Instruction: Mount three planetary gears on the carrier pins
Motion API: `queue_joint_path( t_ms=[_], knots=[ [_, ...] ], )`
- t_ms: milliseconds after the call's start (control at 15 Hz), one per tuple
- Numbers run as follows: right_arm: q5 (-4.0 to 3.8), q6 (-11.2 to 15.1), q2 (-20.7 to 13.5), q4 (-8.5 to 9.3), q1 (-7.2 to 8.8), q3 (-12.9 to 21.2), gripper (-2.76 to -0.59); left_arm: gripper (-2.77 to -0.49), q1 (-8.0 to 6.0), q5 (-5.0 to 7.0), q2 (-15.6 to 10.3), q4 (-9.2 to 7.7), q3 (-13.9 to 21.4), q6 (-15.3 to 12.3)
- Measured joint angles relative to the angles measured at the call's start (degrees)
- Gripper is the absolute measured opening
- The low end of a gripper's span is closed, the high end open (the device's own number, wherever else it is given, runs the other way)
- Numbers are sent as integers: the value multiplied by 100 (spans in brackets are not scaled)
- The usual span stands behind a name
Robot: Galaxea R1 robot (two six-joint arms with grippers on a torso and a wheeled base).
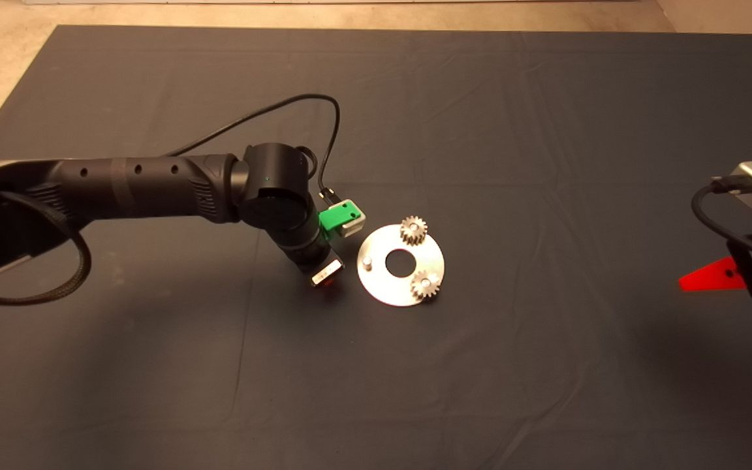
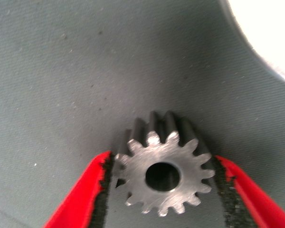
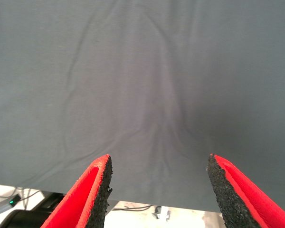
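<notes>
Left wrist view shows the left gripper (image 2: 162,190) open around the third gear (image 2: 162,175), its black pads (image 2: 104,190) close beside the tooth tips on both sides, with the mat behind and the disc (image 2: 270,33) off beyond the gear. The grip would rest only on narrow metal tooth crests, so I judge the gear could rotate or tilt between the pads, then jam against the bare pin (image 1: 367,263) instead of sliding over it. In the head view that short peg stands on the disc's side nearest the left gripper; the two seated gears (image 1: 414,230) (image 1: 425,284) sit on the far side of the disc's centre hole. Whether the third gear is level is hard to tell here. The right gripper (image 1: 709,277) waits well away from the disc, fingers spread and empty.
</notes>
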Motion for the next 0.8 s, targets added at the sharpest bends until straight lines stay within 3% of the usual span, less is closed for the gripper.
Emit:
queue_joint_path(
  t_ms=[200, 800],
  knots=[
    [19, 0, 0, 1, 0, 0, -188, -188, 1, -2, -15, 0, 1, 0],
    [22, 0, 0, 6, 0, 2, -188, -223, 0, 1, -11, 6, 0, 16]
  ],
)
